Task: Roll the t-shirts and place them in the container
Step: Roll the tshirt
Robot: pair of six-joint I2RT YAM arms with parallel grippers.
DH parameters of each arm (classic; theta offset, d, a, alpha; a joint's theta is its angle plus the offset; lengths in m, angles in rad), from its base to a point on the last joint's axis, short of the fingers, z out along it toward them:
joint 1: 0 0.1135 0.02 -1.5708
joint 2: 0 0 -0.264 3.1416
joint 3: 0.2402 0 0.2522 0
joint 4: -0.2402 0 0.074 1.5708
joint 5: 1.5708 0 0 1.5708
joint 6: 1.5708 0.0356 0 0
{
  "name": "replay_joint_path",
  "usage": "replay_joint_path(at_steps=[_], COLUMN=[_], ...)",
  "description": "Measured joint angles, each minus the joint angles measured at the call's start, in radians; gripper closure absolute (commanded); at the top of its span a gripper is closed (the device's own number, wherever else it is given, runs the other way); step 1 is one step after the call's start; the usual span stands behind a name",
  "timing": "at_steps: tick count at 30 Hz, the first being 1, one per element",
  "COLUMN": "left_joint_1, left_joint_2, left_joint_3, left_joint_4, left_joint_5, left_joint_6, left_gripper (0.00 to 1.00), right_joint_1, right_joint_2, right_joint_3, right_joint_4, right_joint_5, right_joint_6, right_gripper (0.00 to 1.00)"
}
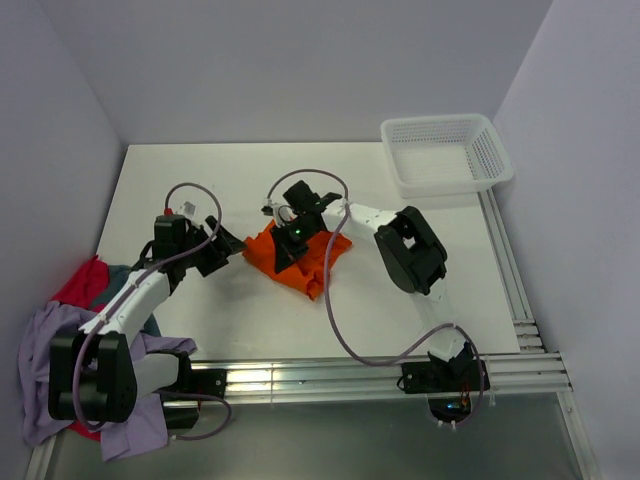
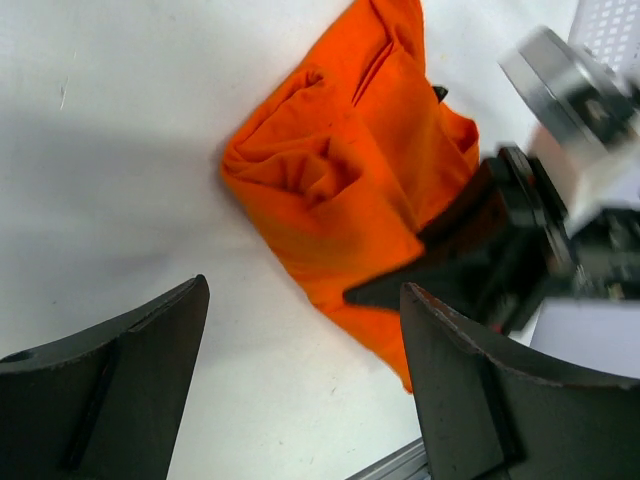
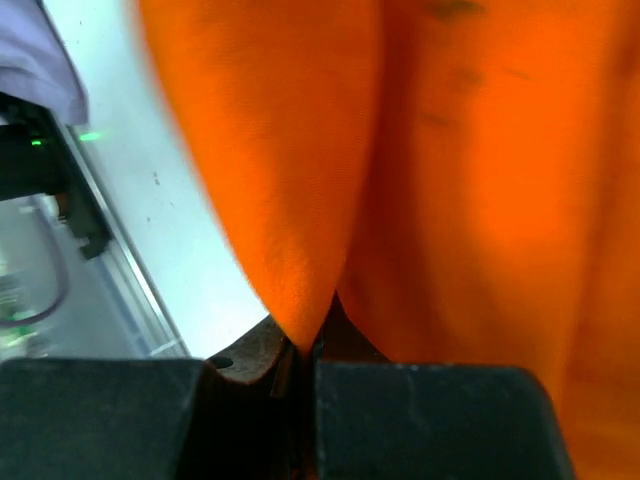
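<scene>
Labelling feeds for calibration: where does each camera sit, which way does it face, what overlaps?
Top: fixed above and behind the arms, looking down at the table; left arm, right arm, basket, shirt pile show.
Left wrist: on the left arm, looking past its open jaws at the orange shirt; right arm's jaws intrude.
Right wrist: on the right arm, close against the shirt, own jaws shut on a fold.
Shared: all three see the orange shirt.
</scene>
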Motion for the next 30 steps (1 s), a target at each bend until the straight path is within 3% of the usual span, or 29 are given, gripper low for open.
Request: replay_joint_path(at_steps=[7,21,30], left_joint_1=[-0.014,-0.204,-0.205], left_joint_2=[-0.073,0.026,0.124], left_joint_3=[-0.115,-0.092,-0.088], left_joint_4=[0.122,0.217,0.257], left_joint_5=[0.001,-0.107,-0.220], left_joint_6=[-0.029,-0.062,-0.104], left_gripper=[0.20,0.25,0.57], right_joint_1=[-0.098,-0.092,-0.092], right_joint_2=[0.107,0.110,0.110], right_joint_3=[-0.010,-0.063,-0.066], right_joint_4=[0.011,0.084,0.108], right_joint_5=[-0.196,-0.277,-0.276], right_joint_6=[0.056,0.098,0.116], right_gripper=[1.00,1.00,1.00])
